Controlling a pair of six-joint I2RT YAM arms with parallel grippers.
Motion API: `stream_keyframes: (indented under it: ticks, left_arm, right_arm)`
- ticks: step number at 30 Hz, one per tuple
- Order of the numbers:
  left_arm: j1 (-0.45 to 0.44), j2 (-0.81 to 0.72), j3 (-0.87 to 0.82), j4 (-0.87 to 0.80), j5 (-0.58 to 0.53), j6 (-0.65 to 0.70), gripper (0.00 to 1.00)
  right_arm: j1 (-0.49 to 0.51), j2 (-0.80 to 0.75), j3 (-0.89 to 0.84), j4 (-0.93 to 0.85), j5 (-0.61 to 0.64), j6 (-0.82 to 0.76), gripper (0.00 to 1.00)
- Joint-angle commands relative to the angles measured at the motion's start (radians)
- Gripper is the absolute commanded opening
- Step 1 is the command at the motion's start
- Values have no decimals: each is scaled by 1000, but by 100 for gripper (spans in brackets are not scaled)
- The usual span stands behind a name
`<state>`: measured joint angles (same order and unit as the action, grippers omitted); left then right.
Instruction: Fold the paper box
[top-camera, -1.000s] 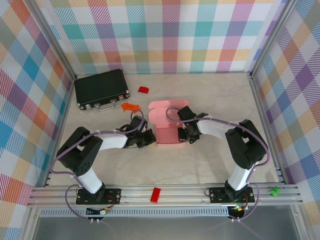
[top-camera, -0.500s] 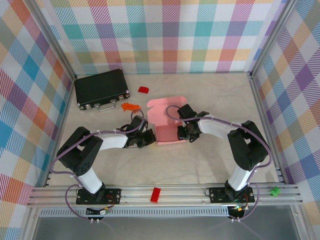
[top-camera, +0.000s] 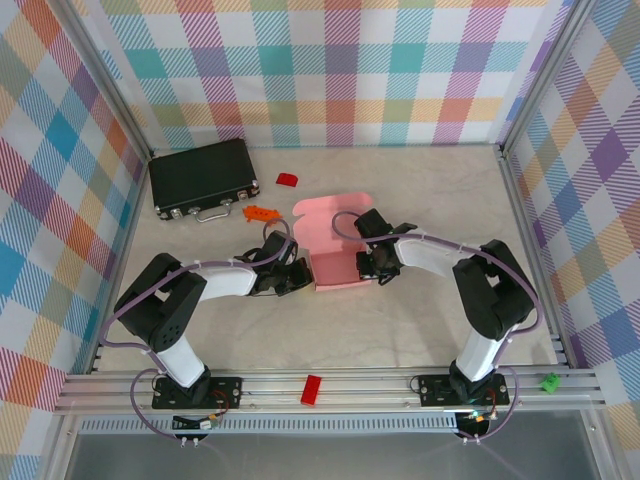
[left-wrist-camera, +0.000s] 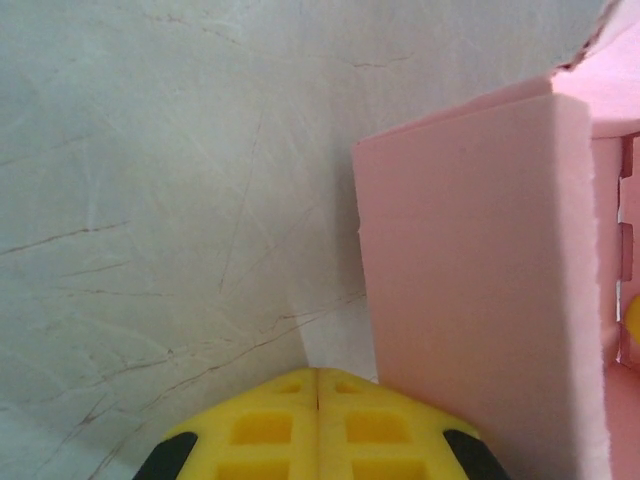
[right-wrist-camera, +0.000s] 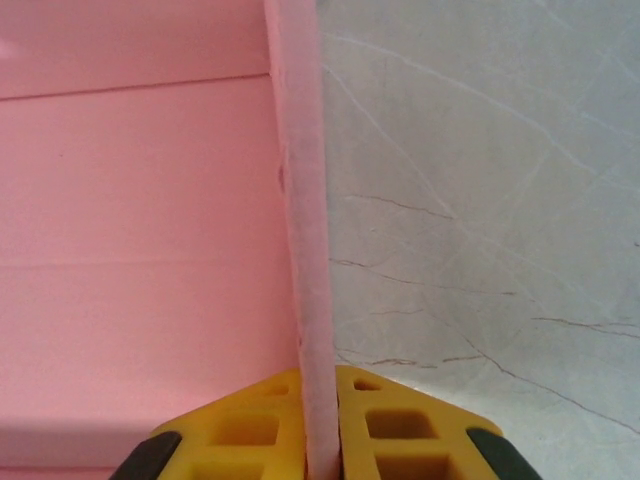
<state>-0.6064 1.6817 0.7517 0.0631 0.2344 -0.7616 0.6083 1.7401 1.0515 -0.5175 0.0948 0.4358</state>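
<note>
Desk (top-camera: 400, 330) centre: right pincer (right-wrist-camera: 320, 400) has just closed on the paper box (top-camera: 335, 265) wall, ready for folding. Left pincer (left-wrist-camera: 317, 395) clenched, empty.

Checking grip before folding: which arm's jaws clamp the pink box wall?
The right gripper: a wall of the paper box runs between its jaws. The left gripper is shut beside the box, holding nothing.
</note>
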Motion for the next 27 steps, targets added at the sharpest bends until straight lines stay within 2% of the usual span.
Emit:
stream_keyframes:
  ticks: [1, 9, 21, 27]
  left_arm:
    - [-28, 74, 6, -29, -24, 21, 2]
    - [-30, 100, 14, -21, -18, 23, 2]
    - [-30, 122, 39, -31, -23, 33, 2]
    - [-30, 136, 50, -34, -21, 37, 2]
  right_arm:
    - [5, 40, 13, -41, 21, 1, 12]
    - [13, 69, 14, -67, 53, -3, 11]
    - [47, 136, 68, -164, 207, 20, 9]
    - [54, 155, 79, -184, 239, 32, 9]
